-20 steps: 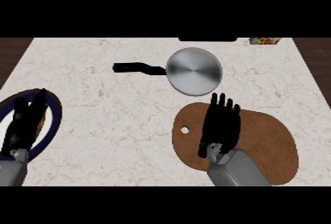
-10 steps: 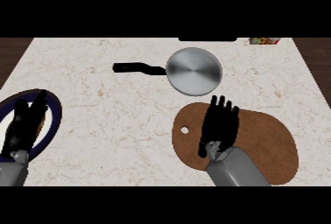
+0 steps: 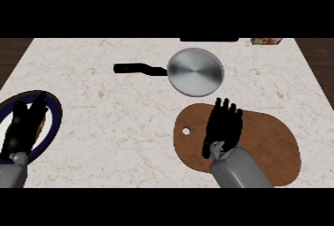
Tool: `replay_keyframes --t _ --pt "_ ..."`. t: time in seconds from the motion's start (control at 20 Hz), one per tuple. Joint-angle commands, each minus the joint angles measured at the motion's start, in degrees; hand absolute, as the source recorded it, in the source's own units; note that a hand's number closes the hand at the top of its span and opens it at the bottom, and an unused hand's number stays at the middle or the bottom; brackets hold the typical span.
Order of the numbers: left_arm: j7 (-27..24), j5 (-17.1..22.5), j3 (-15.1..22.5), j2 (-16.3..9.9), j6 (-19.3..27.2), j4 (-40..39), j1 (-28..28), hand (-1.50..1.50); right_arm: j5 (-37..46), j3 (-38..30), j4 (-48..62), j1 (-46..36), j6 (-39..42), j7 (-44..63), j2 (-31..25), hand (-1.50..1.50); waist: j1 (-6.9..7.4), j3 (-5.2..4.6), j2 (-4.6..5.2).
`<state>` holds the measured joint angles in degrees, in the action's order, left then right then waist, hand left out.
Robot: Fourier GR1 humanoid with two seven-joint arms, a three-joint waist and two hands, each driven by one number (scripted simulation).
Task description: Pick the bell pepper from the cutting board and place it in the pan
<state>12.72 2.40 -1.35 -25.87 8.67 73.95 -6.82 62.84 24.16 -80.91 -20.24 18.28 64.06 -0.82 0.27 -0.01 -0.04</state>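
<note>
I'm working over a pale marbled desk [image 3: 117, 114] with dark wood floor showing at both sides. The brown cutting board [image 3: 274, 141] is sitting near the right, the steel pan [image 3: 195, 71] just beyond it, handle pointing left. My right hand [image 3: 223, 126] is lying flat over the board, fingers straight, holding nothing I can see. The bell pepper isn't showing, probably under that hand, so I'm planning to curl round it before lifting. My left hand [image 3: 23, 128] is resting open over a dark-rimmed plate [image 3: 55, 115].
</note>
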Motion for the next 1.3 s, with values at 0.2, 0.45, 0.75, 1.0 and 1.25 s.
replay_keyframes --t 0.2,0.45,0.75,1.0,1.25 --pt "3.0 -2.6 0.8 2.3 2.2 1.7 -2.0 0.0 -1.5 1.0 4.6 -1.5 -0.9 10.9 0.8 -1.5 0.33 0.02 0.07" --pt "0.1 -1.4 -1.9 0.6 -1.0 2.4 2.7 0.0 5.2 0.3 8.0 -1.6 0.5 2.9 0.4 1.5 0.26 0.0 -0.01" --pt "1.2 -2.7 -2.8 1.6 -1.4 -0.4 -1.0 0.0 9.6 0.0 0.3 2.9 3.3 1.4 -2.1 1.5 -0.6 -0.01 -0.06" --pt "1.9 -2.0 -2.9 1.1 -3.2 1.8 0.6 0.0 6.4 -1.2 -0.1 3.9 -1.3 10.5 0.7 1.5 -0.18 0.02 -0.16" --pt "1.0 -3.0 -3.3 2.2 -0.7 0.5 1.7 0.0 2.5 -1.1 -7.9 14.9 -15.3 18.9 0.8 1.5 -2.1 0.1 -0.76"
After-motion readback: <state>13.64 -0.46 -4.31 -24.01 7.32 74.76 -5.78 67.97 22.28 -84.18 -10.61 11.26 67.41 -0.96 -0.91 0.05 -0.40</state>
